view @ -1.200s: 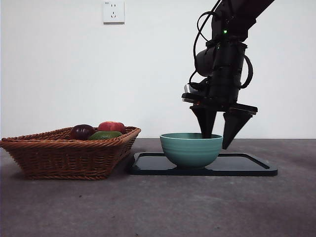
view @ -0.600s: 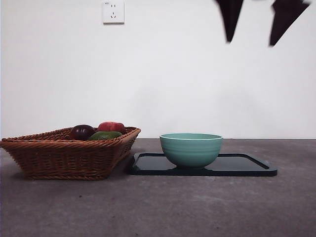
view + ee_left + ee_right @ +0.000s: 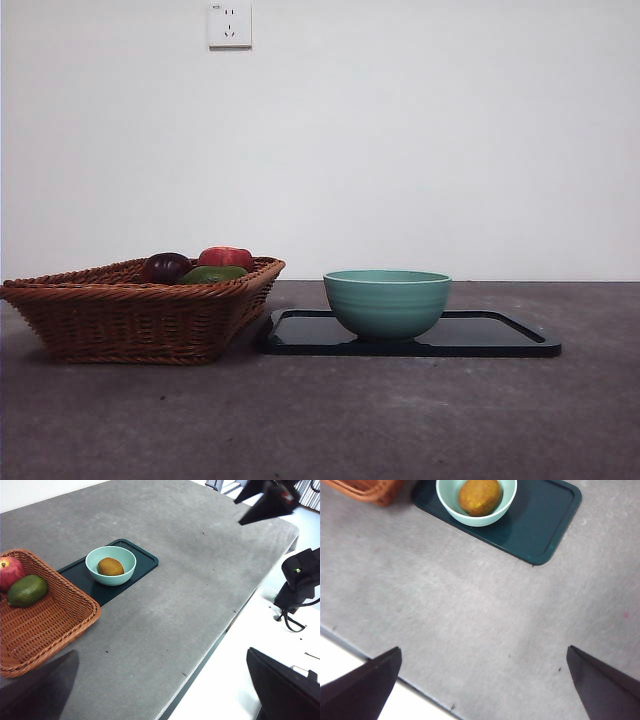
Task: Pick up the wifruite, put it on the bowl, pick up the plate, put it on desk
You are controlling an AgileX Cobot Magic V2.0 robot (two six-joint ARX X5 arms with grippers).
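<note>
The wifruite (image 3: 110,566), a round yellow-orange fruit, lies inside the mint-green bowl (image 3: 107,580); it also shows in the right wrist view (image 3: 479,496). In the front view the bowl (image 3: 387,300) hides it. The bowl (image 3: 445,502) stands on the dark plate (image 3: 500,335), a flat tray (image 3: 142,557) (image 3: 545,525) on the desk (image 3: 320,420). My right gripper (image 3: 484,648) is open and empty, high above the desk and back from the plate; it also shows in the left wrist view (image 3: 238,513). My left gripper (image 3: 161,652) is open and empty, high and far from the bowl.
A wicker basket (image 3: 130,310) stands beside the plate and holds a dark purple fruit (image 3: 165,266), a red fruit (image 3: 226,256) and a green fruit (image 3: 212,273). The basket (image 3: 45,625) shows in the left wrist view. The desk's edge (image 3: 220,640) runs near the arms.
The arm that stood over the bowl with open jaws has risen and left the front view. Bowl, plate and basket have not moved.
</note>
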